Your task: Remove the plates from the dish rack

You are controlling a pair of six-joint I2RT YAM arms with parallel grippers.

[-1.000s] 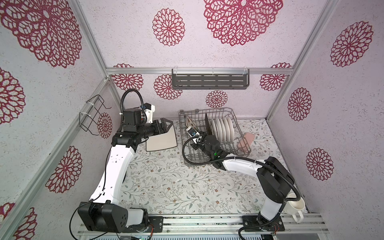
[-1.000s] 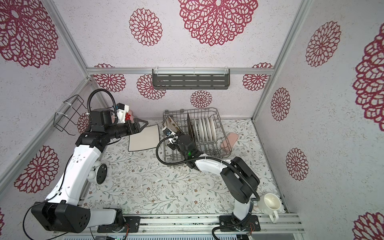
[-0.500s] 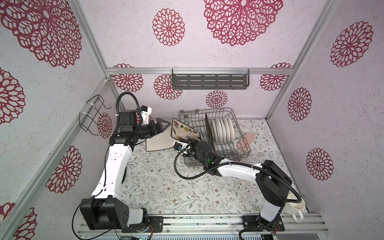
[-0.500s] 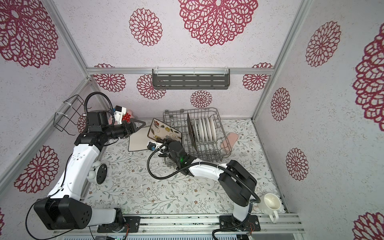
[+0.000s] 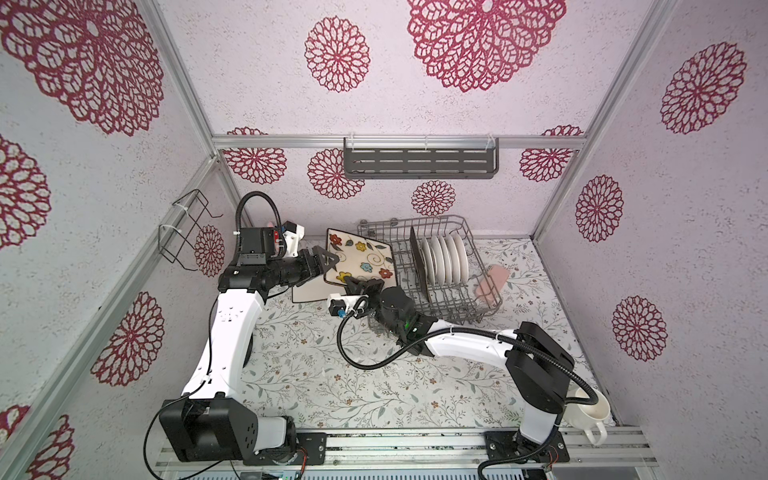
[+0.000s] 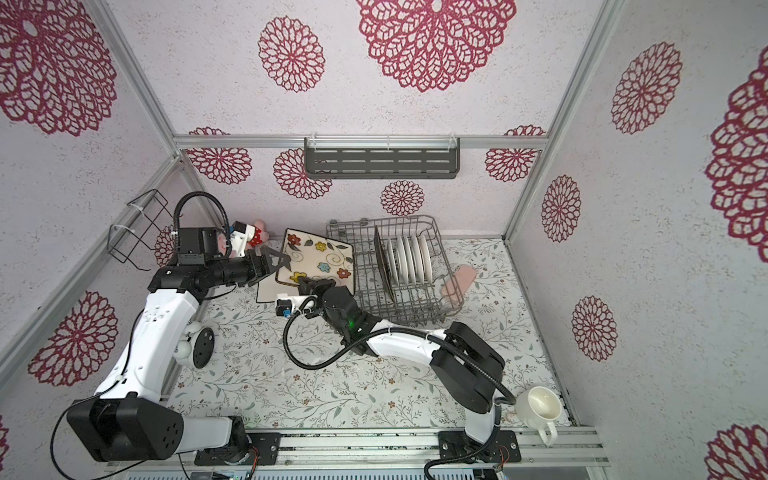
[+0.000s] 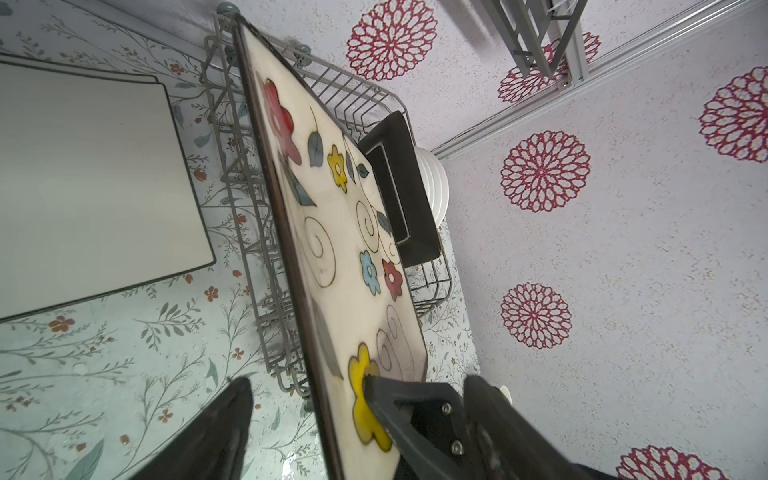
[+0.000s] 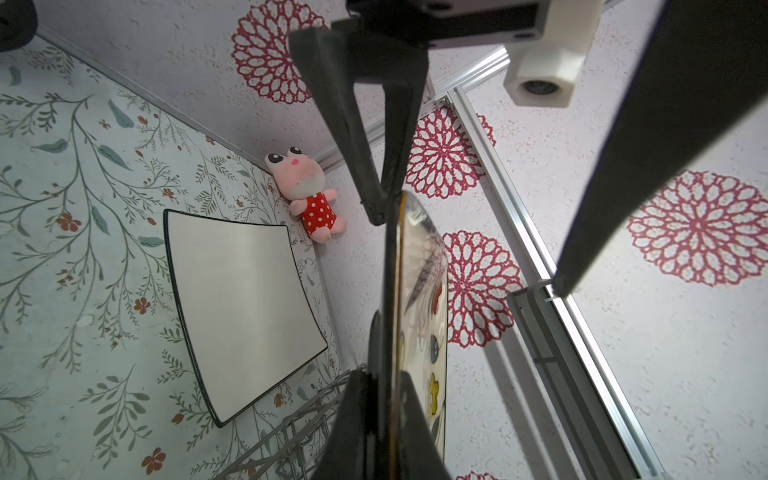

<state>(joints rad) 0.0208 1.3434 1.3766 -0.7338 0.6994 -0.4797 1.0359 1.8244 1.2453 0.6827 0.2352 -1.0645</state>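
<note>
Firmly, right pincer clamps flowered plate edge; wide left pincer straddles another edge.

We count 1 flowered square plate; 1 plain square plate; 1 dark square plate; 5 round plates; 1 dish rack.
</note>
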